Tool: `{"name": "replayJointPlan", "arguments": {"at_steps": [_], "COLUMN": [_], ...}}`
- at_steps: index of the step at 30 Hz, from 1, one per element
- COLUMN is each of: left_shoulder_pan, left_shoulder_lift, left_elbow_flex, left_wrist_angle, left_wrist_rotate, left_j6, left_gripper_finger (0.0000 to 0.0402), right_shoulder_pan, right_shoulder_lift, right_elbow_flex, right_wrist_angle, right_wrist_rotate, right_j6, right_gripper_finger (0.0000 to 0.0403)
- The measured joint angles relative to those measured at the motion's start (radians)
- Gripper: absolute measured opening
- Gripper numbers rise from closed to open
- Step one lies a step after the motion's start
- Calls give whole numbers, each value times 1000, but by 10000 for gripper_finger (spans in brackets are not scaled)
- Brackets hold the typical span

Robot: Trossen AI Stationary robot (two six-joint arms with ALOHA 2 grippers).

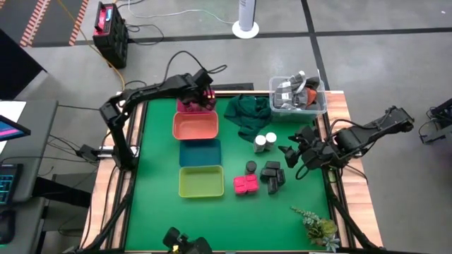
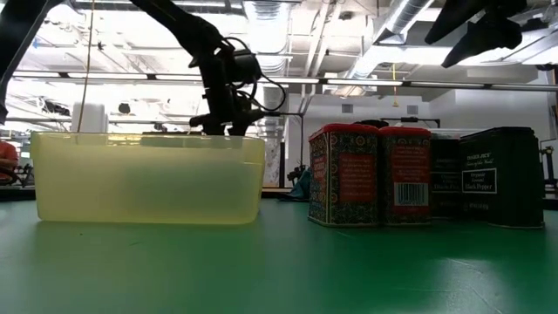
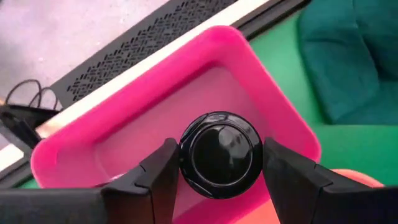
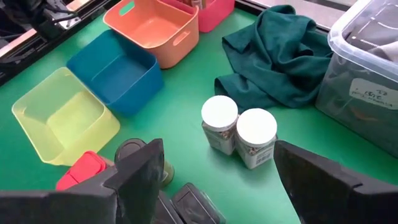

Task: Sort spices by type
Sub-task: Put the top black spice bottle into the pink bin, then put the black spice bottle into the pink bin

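Observation:
My left gripper is over the pink tray at the far end of the tray row, shut on a dark round jar. My right gripper hangs open and empty to the right of the other spices. Two white-capped jars, a dark round jar, dark grey boxes and pink-red packets stand on the green mat. The right wrist view shows the white-capped jars ahead of its spread fingers. My left gripper pinches the dark round jar between its two fingers, one on each side of the jar just below the lid. The fingers come from above, pointing down. The jar is upright over the pink tray's floor; whether its base rests there is hidden.
An orange tray, a blue tray and a yellow-green tray follow the pink one toward the near edge. A dark green cloth and a clear bin lie at the far right. A small plant is at the near right.

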Motion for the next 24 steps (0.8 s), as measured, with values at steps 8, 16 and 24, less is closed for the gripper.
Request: {"name": "replayJointPlan", "arguments": {"at_steps": [8,16,24], "left_shoulder_pan": [1,1,-87], "left_shoulder_lift": [4,-53,-229], "left_elbow_flex": [-11,-11,-9], "left_wrist_angle": [-26,-29,22], "left_wrist_rotate": [-17,-81,-20], "left_j6": [27,71,237], "left_gripper_finger": [250,294,294], "right_shoulder_pan": [1,1,0], "right_shoulder_lift": [0,0,0], "right_elbow_flex": [0,0,0], "right_wrist_angle": [1,1,2], "right_wrist_rotate": [-2,-12,-13], "right_j6": [-5,-8,-45], "right_gripper_finger": [327,327,327]}}
